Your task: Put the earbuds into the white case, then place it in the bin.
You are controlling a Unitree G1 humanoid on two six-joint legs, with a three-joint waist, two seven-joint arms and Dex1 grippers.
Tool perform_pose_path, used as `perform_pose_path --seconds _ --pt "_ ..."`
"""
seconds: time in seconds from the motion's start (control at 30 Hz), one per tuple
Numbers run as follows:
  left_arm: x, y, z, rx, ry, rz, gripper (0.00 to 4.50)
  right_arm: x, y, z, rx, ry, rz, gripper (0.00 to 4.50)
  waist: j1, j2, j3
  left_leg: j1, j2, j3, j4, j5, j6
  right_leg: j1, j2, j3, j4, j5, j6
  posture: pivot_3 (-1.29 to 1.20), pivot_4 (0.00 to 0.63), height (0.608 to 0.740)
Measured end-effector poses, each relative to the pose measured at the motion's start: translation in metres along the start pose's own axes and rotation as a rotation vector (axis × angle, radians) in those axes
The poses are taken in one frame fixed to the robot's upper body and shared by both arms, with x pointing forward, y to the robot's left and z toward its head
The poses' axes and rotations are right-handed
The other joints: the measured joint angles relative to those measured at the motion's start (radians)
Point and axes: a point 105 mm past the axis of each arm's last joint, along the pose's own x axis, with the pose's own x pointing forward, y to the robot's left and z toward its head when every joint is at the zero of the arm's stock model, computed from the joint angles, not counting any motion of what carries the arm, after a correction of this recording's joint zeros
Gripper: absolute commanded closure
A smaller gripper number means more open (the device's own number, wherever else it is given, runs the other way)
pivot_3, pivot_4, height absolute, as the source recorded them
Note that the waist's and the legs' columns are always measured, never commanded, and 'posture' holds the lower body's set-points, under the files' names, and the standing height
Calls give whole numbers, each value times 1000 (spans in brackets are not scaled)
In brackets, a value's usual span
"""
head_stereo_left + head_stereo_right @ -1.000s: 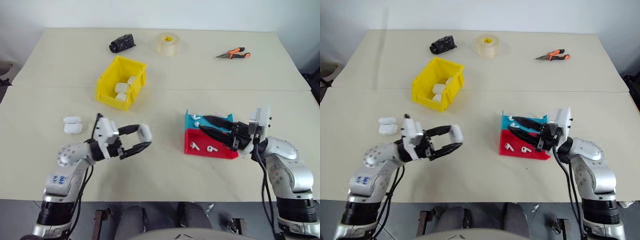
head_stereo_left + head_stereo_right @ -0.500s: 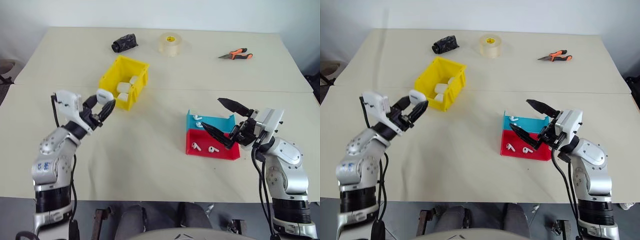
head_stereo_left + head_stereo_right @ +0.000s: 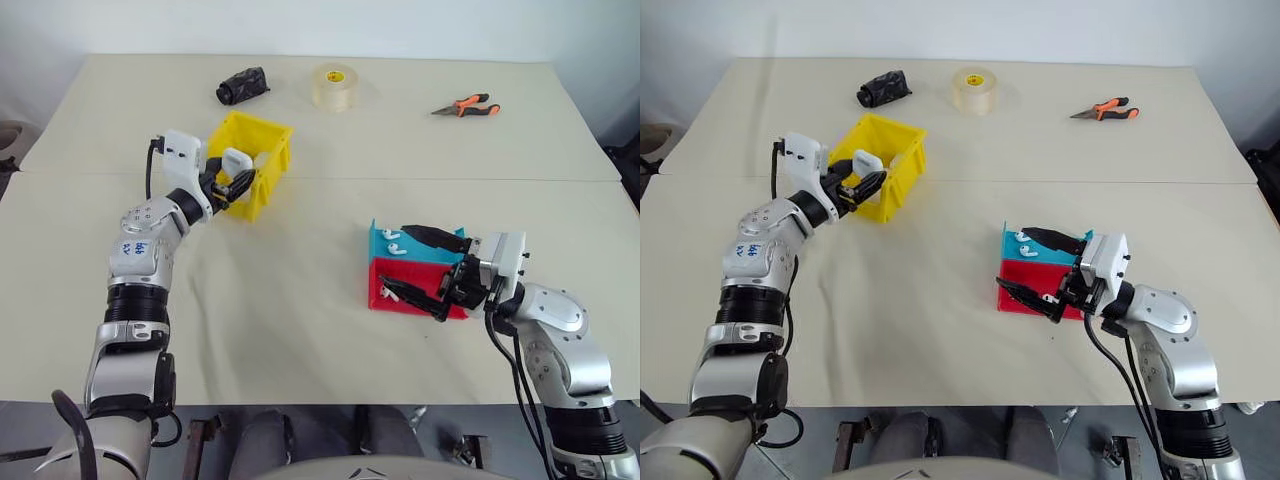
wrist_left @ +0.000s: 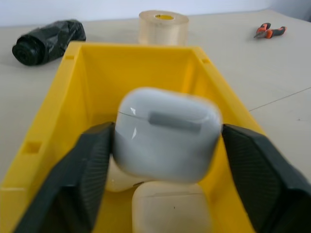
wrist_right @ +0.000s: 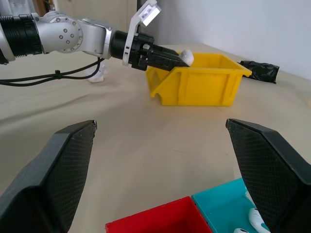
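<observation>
My left gripper [image 3: 235,178] reaches over the front lip of the yellow bin [image 3: 272,133]. The white case [image 4: 167,128] sits between its fingers, which touch both of its sides, just above other white cases [image 4: 170,208] lying in the bin. My right gripper [image 3: 393,260] stands open over the two small trays, with nothing between its fingers. Two earbuds [image 3: 393,237] lie in the blue tray [image 3: 425,256]. Another earbud [image 3: 388,293] lies in the red tray [image 3: 405,306], by the lower finger.
At the far side of the table lie a black roll [image 3: 242,85], a roll of clear tape [image 3: 335,87] and orange-handled pliers [image 3: 466,106]. A white case [image 5: 97,76] rests on the table behind my left arm.
My left gripper has carried the white case from the near left of the table forward to over the bin. My right gripper has opened wide above the trays.
</observation>
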Motion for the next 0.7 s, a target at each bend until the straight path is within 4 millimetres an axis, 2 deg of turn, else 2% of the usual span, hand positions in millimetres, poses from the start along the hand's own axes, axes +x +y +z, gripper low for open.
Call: perform_pose_path --seconds 0.1,0.2,0.3,0.47,0.53,0.7 --pt "-8 -6 1 24 -7 -39 55 1 0 1 -2 -2 3 0 1 0 0 0 0 0 0 0 0 0 0 0 0 0 0 0 150 740" --pt "-28 -17 -1 46 4 -135 55 1 -2 5 -18 -2 21 0 -1 0 0 0 0 0 0 0 0 0 0 0 0 0 0 0 150 740" --pt "-61 -27 -6 117 42 -267 55 0 -3 5 -24 12 58 0 -2 0 0 0 1 0 0 0 0 0 0 0 0 0 0 0 150 740" --pt "-116 -28 -23 176 94 -399 55 -10 1 -2 -23 89 187 0 0 0 0 0 1 0 0 0 0 0 0 1 0 0 0 0 150 740" --pt "-142 -42 -33 198 153 -475 55 -19 -5 -8 -38 134 225 0 4 0 0 0 0 0 0 0 0 1 -1 1 -1 0 0 0 150 740" --pt "-150 -67 -31 231 144 -547 55 -22 -17 -11 -38 138 221 0 25 -1 0 0 1 0 2 0 0 1 -1 2 0 0 0 0 150 740"
